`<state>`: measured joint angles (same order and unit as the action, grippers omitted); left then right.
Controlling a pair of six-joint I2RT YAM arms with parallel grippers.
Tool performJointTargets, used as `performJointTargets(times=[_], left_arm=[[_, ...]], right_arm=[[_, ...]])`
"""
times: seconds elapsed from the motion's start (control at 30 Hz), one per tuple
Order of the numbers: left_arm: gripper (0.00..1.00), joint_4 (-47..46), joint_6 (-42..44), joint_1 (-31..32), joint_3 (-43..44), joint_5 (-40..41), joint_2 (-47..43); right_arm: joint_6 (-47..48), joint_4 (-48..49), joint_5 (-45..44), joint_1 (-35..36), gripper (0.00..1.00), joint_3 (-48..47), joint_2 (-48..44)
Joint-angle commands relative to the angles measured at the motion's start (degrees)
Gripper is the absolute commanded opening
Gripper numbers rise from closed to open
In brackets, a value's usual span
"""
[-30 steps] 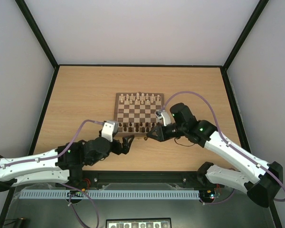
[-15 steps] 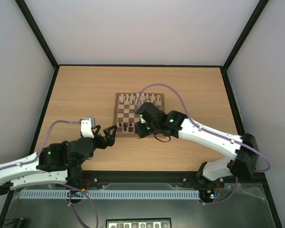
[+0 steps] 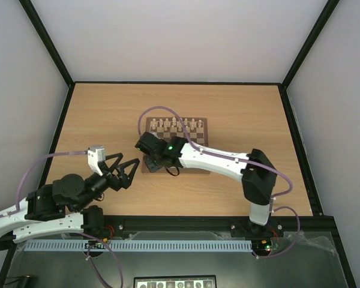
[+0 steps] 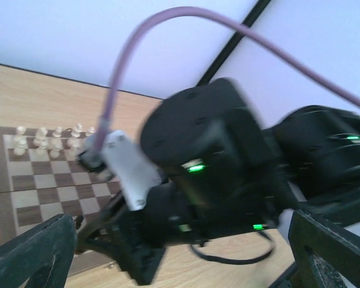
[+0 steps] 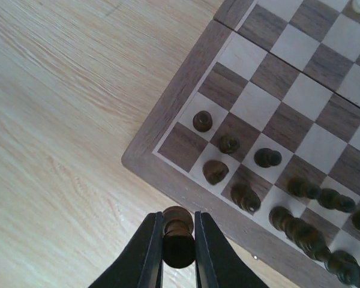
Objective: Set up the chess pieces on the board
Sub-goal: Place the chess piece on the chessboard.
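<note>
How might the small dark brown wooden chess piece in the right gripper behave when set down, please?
The dark brown wooden chess piece looks rigid, so the shut right gripper probably won't deform it. Being small and slim, it may tip when released. Its rounded profile suggests it would roll if toppled.

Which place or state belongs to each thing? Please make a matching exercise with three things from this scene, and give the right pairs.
Things:
1. left end effector
2. right end effector
3. cream-white pieces

Places or states:
A. in rows at the far edge of the board
B. shut on a dark chess piece
C. open, over the table beside the board

Pairs: 1-C, 2-B, 3-A
</note>
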<state>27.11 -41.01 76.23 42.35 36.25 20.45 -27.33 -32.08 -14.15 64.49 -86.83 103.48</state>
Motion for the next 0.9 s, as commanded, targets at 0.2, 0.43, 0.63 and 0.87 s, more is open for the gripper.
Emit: performJointTargets(times=[0.2,0.43,0.63,0.87], left_arm=[[0.99,-2.01,6.65,-0.03,3.53,-5.81,-3.51],[0.99,-0.63,7.18,-0.09,3.86,-5.79,-6.94],[1.00,0.03,7.65,-0.04,3.95,-6.10,-7.77],[0.99,0.30,7.96,-0.02,3.79,-6.13,-8.27]], right_arm=[[1.04,-5.65,-4.35,0.96,0.01,-13.13,13.09],[0.96,-8.85,-5.54,0.93,0.01,-19.41,20.05],[-0.06,-10.43,-6.85,1.07,0.01,-19.38,21.30],[-0.44,-10.43,-7.53,1.08,0.01,-18.79,21.79]])
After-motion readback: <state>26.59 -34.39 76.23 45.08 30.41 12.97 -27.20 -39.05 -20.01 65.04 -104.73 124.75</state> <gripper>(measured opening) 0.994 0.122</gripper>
